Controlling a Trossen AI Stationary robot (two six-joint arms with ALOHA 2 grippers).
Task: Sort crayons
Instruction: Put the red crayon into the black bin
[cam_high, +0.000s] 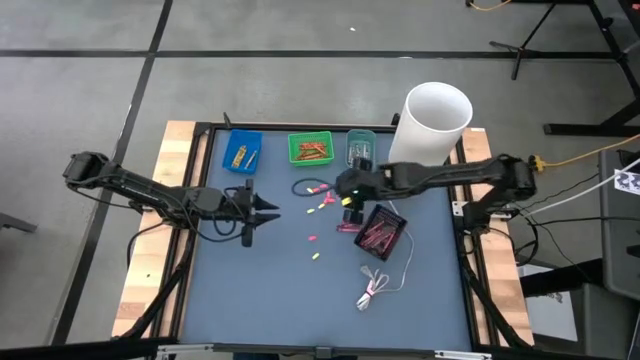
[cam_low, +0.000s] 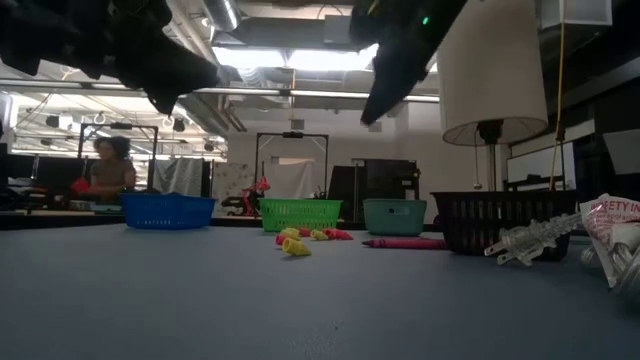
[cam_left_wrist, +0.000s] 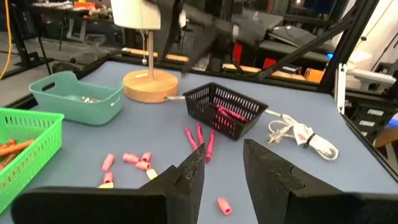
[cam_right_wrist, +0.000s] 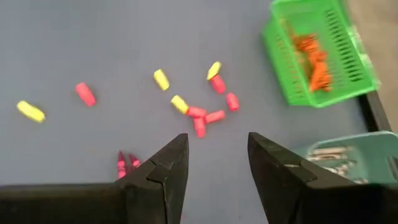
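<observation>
Crayons (cam_right_wrist: 199, 115) are partly sorted, by my reading. Orange ones lie in the green tray (cam_high: 311, 149), yellow ones in the blue tray (cam_high: 242, 150) beside it, and pink ones in the black basket (cam_high: 381, 230), well apart from the green tray toward the table's front. The teal tray (cam_high: 361, 146), on the green tray's other side, holds something I cannot make out. Left to do: a loose scatter of pink and yellow pieces on the mat just in front of the green tray, plus a few pink sticks (cam_left_wrist: 204, 140) beside the black basket. Right gripper (cam_right_wrist: 214, 165) hovers over that scatter, fingers spread, holding nothing. Left gripper (cam_high: 262, 209) waits in front of the blue tray, fingers parted, also holding nothing.
</observation>
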